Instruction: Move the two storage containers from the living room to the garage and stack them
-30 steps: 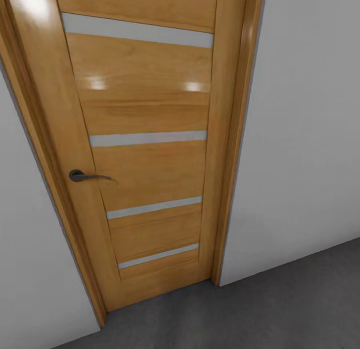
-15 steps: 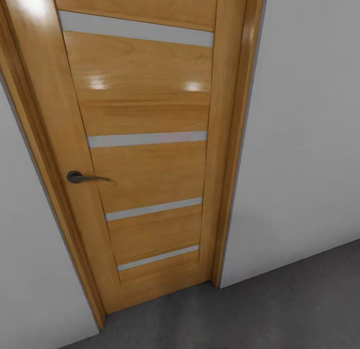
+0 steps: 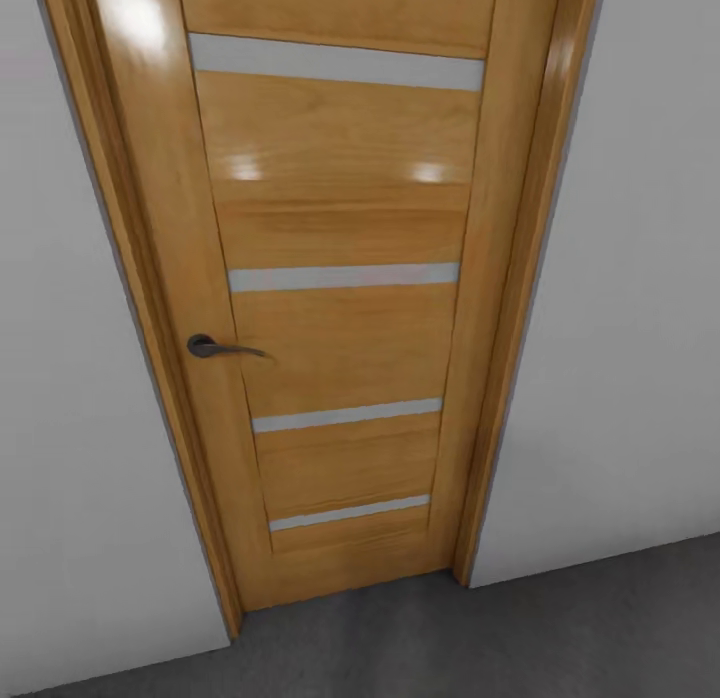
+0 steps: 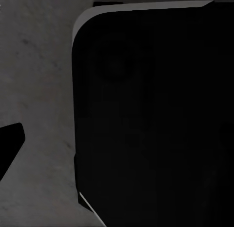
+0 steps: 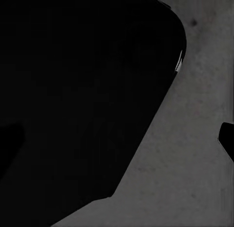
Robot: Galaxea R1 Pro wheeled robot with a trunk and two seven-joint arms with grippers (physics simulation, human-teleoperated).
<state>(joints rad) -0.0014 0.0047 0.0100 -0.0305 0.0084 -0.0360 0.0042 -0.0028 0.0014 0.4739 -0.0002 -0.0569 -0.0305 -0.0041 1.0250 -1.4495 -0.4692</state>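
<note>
The two storage containers are out of view. I am in the garage, facing its shut orange wooden door (image 3: pixel 340 278), which has a dark lever handle (image 3: pixel 215 348). Grey concrete floor (image 3: pixel 560 628) runs along the foot of the wall. In the left wrist view, my left gripper (image 4: pixel 117 149) hangs over the floor (image 4: pixel 39 90) beside my own dark base (image 4: pixel 156 114); one fingertip (image 4: pixel 9 141) shows far out at the edge, with nothing held. My right gripper (image 5: pixel 117 139) hangs likewise, one fingertip (image 5: pixel 227 139) at the edge, empty.
White walls (image 3: pixel 640 328) flank the door on both sides (image 3: pixel 70 428). The door frame (image 3: pixel 515 308) stands out slightly from the wall. My dark base (image 5: pixel 78 90) lies close under both hands, with bare concrete (image 5: pixel 185 178) beside it.
The whole head picture has shifted: the door and handle now sit further right in it, so the camera has turned left. Nothing in the room itself has moved.
</note>
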